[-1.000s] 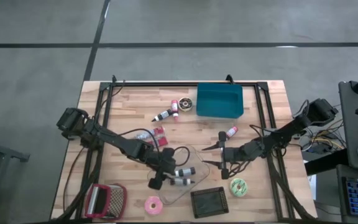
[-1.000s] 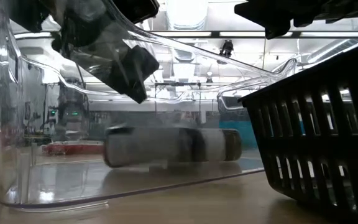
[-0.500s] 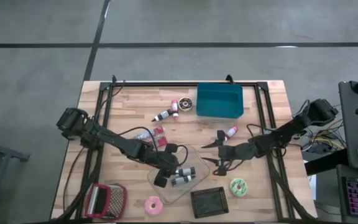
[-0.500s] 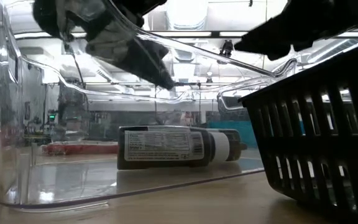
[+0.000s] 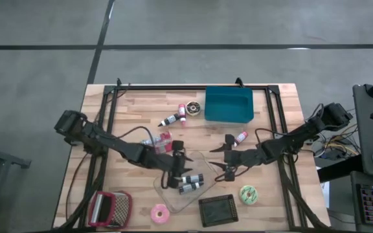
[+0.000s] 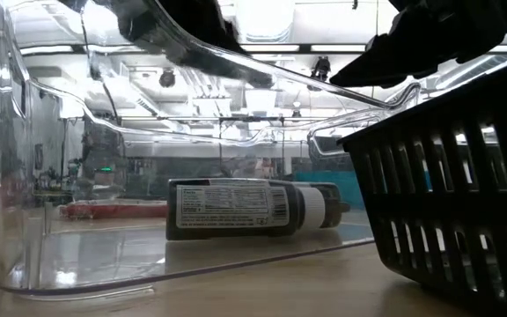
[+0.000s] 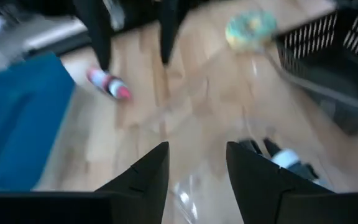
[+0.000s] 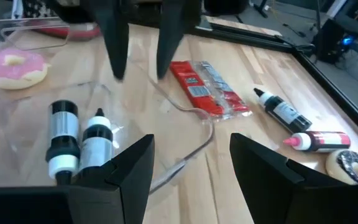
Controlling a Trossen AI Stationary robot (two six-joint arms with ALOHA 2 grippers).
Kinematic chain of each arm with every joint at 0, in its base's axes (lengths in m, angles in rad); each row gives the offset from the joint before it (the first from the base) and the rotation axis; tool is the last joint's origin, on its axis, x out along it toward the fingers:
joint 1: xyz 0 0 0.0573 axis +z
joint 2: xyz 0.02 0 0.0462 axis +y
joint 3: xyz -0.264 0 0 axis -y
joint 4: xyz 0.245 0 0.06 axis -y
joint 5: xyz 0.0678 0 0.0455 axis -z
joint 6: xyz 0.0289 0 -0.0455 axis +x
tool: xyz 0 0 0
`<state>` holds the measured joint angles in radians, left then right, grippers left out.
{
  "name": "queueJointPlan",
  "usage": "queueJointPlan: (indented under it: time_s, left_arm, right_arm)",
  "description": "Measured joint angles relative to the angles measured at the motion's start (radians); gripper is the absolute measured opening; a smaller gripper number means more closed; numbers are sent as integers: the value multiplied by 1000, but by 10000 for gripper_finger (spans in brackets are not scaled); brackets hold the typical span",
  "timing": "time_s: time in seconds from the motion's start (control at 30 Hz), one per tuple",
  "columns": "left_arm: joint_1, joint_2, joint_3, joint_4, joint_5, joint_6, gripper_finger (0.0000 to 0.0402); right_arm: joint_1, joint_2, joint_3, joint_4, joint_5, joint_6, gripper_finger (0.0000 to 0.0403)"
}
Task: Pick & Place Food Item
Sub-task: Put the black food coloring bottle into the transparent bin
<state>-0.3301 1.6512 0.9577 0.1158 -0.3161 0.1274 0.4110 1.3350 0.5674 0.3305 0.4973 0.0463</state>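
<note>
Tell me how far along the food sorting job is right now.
Done: two bottles lie in the clear tray. In hand: nothing; the left gripper and right gripper hover open, empty. Left: the pink donut, green donut, red packet and other bottles remain on the table.

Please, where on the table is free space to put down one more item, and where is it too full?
Free wood lies left of the blue bin along the far edge, and at the near right corner beyond the green donut. It is crowded around the clear tray, where the left gripper and the right gripper hang open.
</note>
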Motion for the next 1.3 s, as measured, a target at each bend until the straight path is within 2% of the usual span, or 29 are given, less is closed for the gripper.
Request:
queueJointPlan:
  time_s: [0.27,0.37,0.53,0.7,0.9,1.1,1.3]
  left_arm:
    - [65,-280,-322,367,-7,11,161]
    - [90,-409,-445,448,-7,6,161]
    - [134,-606,-584,410,-13,-77,161]
    - [163,-741,-630,243,-45,-205,161]
    - [168,-790,-632,82,-153,-267,161]
    - [187,-758,-619,6,-155,-389,161]
    - [234,-678,-557,-65,-152,-425,161]
  right_arm:
    - [0,0,0,-1,0,-4,208]
    - [0,0,0,2,0,-8,208]
    - [0,0,0,2,-1,-13,208]
    - [0,0,0,2,-2,-16,208]
    - [1,0,0,3,-3,-19,208]
    - [1,0,0,3,-3,-20,208]
    - [1,0,-1,2,-3,-24,208]
